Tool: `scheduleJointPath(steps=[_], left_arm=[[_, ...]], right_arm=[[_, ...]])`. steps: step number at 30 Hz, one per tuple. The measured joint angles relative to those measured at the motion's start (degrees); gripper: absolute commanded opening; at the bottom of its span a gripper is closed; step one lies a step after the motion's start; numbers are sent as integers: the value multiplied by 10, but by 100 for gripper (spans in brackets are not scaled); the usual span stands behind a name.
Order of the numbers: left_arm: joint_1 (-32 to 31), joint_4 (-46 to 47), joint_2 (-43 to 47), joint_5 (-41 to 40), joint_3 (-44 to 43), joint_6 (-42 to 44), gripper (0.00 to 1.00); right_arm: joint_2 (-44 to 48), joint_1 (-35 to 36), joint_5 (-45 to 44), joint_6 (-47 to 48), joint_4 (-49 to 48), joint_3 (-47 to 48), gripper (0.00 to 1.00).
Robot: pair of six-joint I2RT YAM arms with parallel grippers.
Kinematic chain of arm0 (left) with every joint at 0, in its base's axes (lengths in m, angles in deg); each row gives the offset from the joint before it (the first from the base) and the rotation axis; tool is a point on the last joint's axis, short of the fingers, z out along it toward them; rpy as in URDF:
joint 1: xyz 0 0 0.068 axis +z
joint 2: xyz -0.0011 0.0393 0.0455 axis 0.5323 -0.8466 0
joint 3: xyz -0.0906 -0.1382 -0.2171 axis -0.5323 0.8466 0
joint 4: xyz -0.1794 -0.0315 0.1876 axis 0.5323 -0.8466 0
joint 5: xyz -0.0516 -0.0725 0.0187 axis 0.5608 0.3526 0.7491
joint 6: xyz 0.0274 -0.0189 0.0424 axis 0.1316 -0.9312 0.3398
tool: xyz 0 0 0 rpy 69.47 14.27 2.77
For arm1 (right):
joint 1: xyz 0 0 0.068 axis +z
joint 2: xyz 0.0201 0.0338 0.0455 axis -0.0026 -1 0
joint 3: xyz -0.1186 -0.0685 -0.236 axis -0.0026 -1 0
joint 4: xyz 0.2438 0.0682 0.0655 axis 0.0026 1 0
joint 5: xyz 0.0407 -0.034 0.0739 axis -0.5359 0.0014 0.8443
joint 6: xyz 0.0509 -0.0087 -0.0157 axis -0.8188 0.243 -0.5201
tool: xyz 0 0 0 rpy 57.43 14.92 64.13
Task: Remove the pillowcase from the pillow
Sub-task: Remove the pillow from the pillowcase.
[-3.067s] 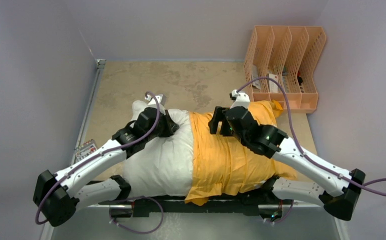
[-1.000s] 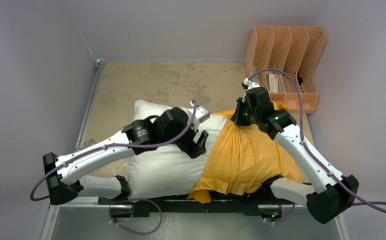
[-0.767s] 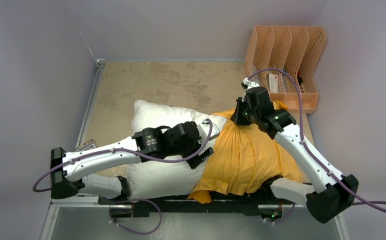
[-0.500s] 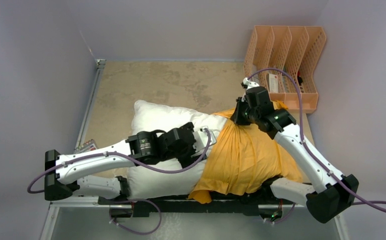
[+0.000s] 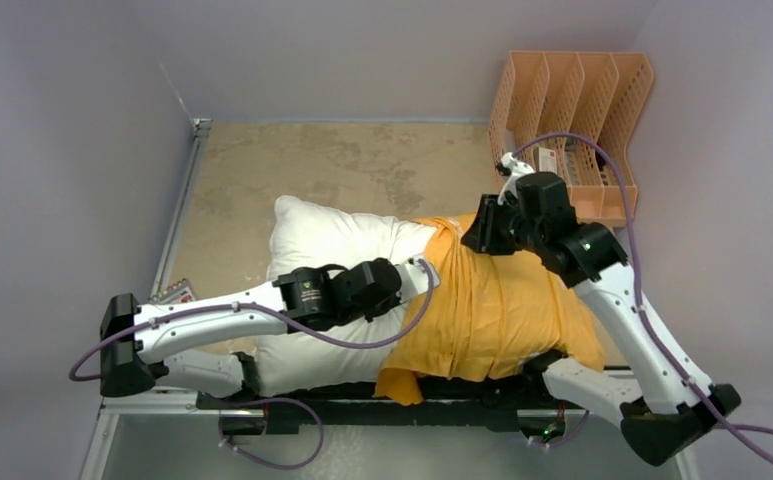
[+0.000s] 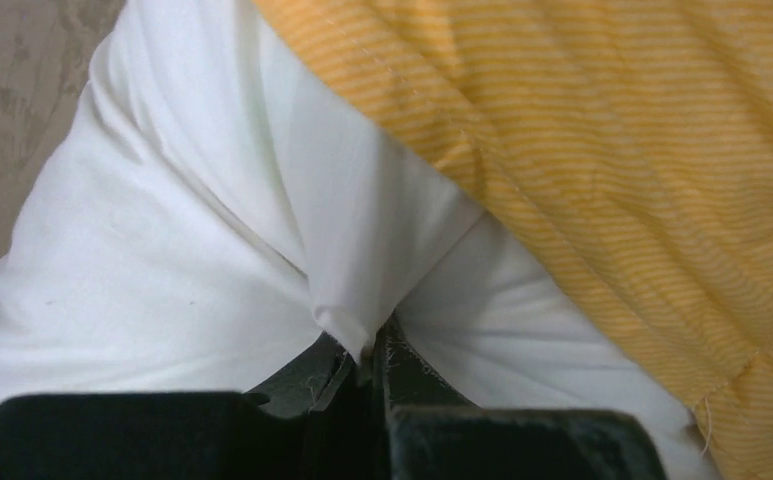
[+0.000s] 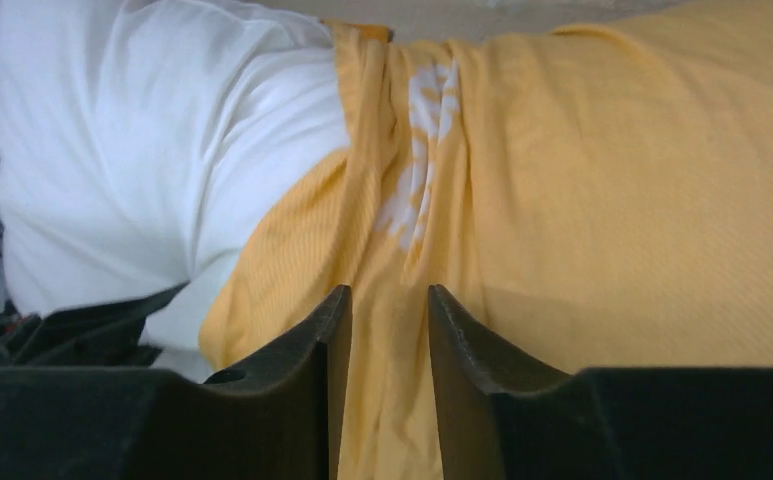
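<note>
The white pillow (image 5: 312, 240) lies across the near table, its right half inside the orange-yellow pillowcase (image 5: 492, 310). My left gripper (image 5: 414, 285) rests on the pillow beside the pillowcase's open edge. In the left wrist view it (image 6: 370, 348) is shut on a pinched fold of the white pillow (image 6: 162, 260), with the striped pillowcase (image 6: 612, 150) just beyond. My right gripper (image 5: 477, 230) hovers over the pillowcase's far side. In the right wrist view it (image 7: 382, 300) is open, with pillowcase (image 7: 612, 200) below the jaws and pillow (image 7: 142, 150) to the left.
A peach desk organiser (image 5: 572, 130) stands at the back right, close behind my right wrist. A small flat object (image 5: 174, 296) lies at the table's left edge. Bare mottled tabletop (image 5: 342, 165) lies behind the pillow. Walls close in on the left and right.
My left gripper slid right across the pillow to the pillowcase's edge and shut on pillow fabric. My right gripper let go of the bunched pillowcase and shifted right; the fabric spread out flatter.
</note>
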State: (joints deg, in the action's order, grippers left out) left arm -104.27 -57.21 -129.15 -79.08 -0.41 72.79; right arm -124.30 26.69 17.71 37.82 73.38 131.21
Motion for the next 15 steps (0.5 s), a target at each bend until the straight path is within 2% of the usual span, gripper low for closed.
scheduleJointPath(steps=[3,8,11,15], left_arm=[[26,24,35,-6,21,-26,0],[124,20,44,20,17,-65,0],[141,6,30,13,3,-83,0],[139,-15,7,7,-18,-112,0]], right_arm=[[45,0,32,-1,35,3,54],[119,14,90,-31,56,-30,57],[134,98,63,-73,66,-52,68],[71,295,-45,-142,86,-45,78]])
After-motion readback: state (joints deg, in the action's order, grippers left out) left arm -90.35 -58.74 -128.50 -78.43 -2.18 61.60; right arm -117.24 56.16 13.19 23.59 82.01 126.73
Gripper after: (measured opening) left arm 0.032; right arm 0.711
